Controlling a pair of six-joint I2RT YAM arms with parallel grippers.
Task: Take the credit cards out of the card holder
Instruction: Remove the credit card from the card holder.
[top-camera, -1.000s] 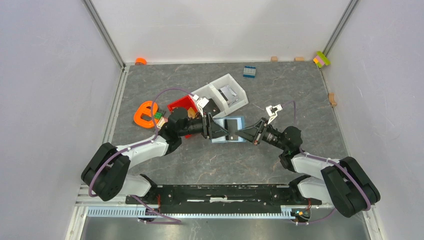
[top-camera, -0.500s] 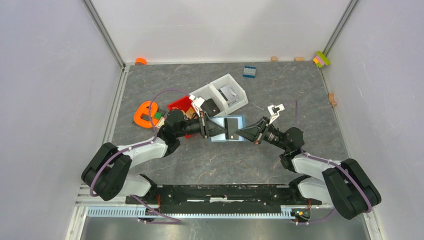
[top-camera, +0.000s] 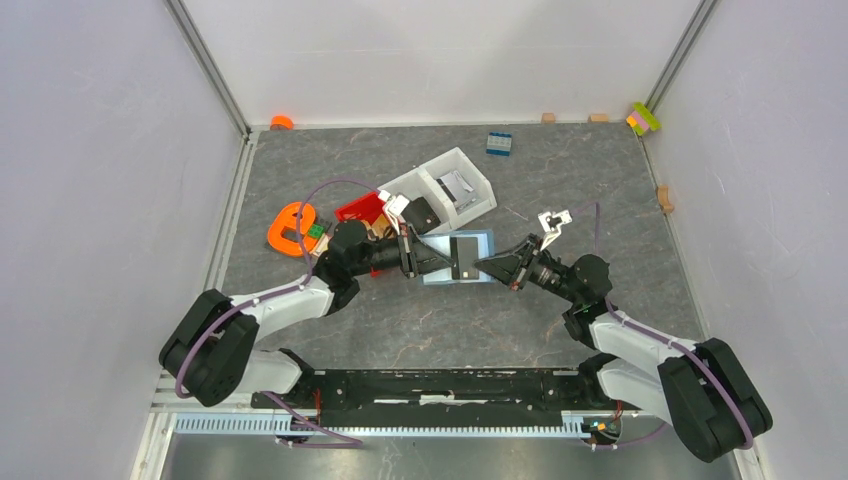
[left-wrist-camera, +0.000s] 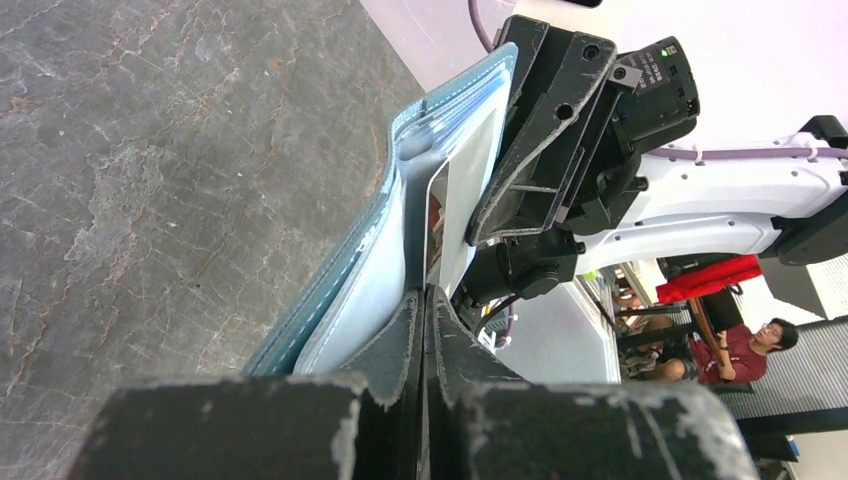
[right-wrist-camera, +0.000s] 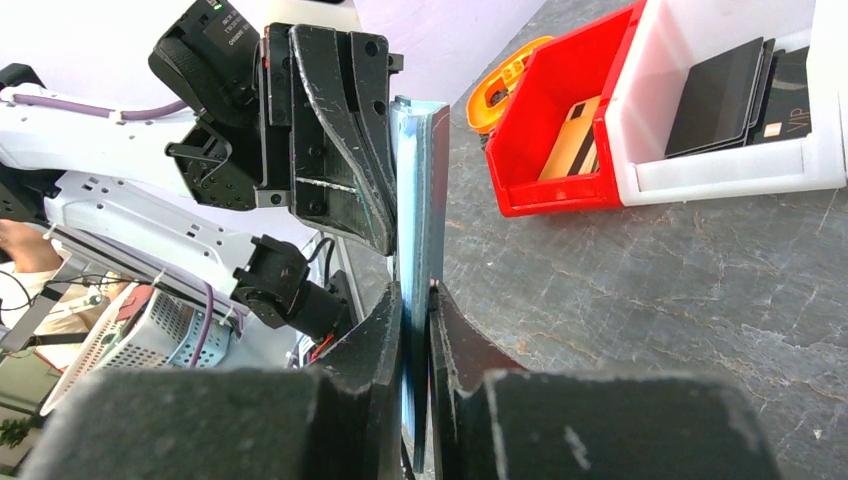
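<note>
The teal card holder (top-camera: 450, 275) is held open off the table between both grippers at mid-table. My left gripper (top-camera: 418, 258) is shut on a thin inner leaf at its left edge (left-wrist-camera: 425, 295); I cannot tell if a card is in that pinch. The holder's teal cover and pale inside (left-wrist-camera: 360, 280) run up from the jaws. My right gripper (top-camera: 487, 265) is shut on the holder's opposite edge (right-wrist-camera: 417, 295). A dark rectangle (top-camera: 465, 255) shows on the holder's face. One tan credit card (right-wrist-camera: 572, 140) lies in the red bin (right-wrist-camera: 530, 150).
A white bin (top-camera: 480, 192) with dark cards (right-wrist-camera: 720, 95) stands behind the holder, next to the red bin (top-camera: 358, 208). An orange ring-shaped object (top-camera: 290, 228) lies left. A blue studded brick (top-camera: 499, 143) and small blocks (top-camera: 643, 118) sit along the back wall.
My left gripper and my right gripper have stayed nearly in place. The card holder stays held between them.
</note>
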